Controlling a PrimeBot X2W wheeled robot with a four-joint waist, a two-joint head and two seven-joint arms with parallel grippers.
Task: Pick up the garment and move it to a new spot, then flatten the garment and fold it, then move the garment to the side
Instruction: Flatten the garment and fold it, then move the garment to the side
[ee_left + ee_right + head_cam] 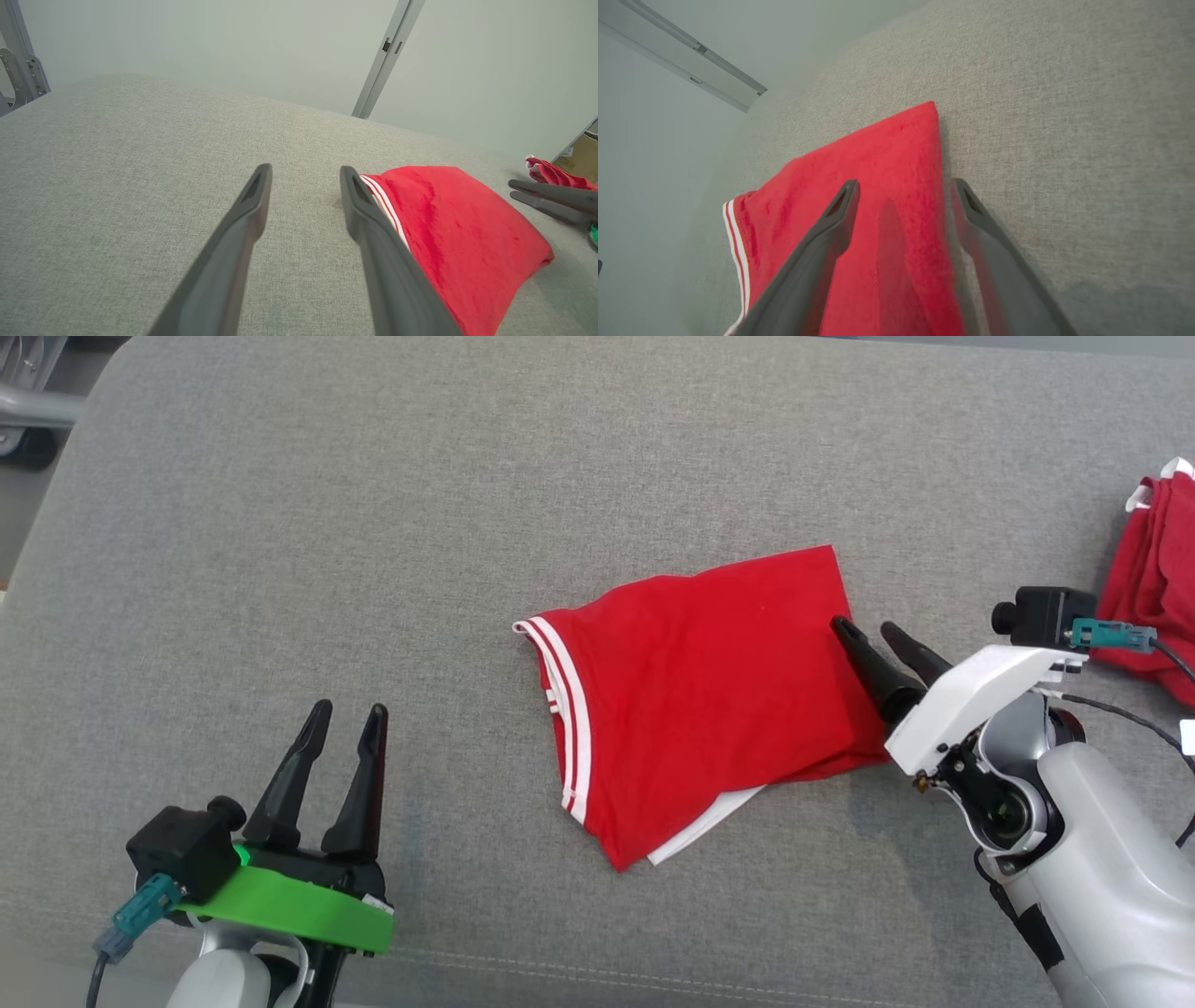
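Red cloth, the garment [709, 700], lies folded right of centre on the grey upholstered surface [373, 523]. Its striped hem [568, 709] faces the robot's left, and a white under-layer [711, 819] pokes out at the near edge.

Right gripper [864, 627]: jaws parted, holding nothing. The fingers sit low at the garment's right edge, one over the cloth and the other at its border.

Left gripper [347, 709]: jaws parted, empty, well apart from the garment at the near left.

Risks noted:
1. The fold looks loose and the layers are out of line. A pinch at one edge alone would likely lift only the top layer and open the stack during the move aside.
2. A fingertip dragged across the cloth could snag it and rumple the flat face.
3. A second red pile [1153, 588] sits at the far right, near the right arm. Setting the garment down there would risk mixing the two.

Surface: woven grey fabric, soft in appearance, with a stitched seam [653, 978] along the near edge. It probably grips enough to resist sliding.

Room: pale plain wall [187, 37], a grey metal post [387, 56], and a perforated metal frame [18, 70].
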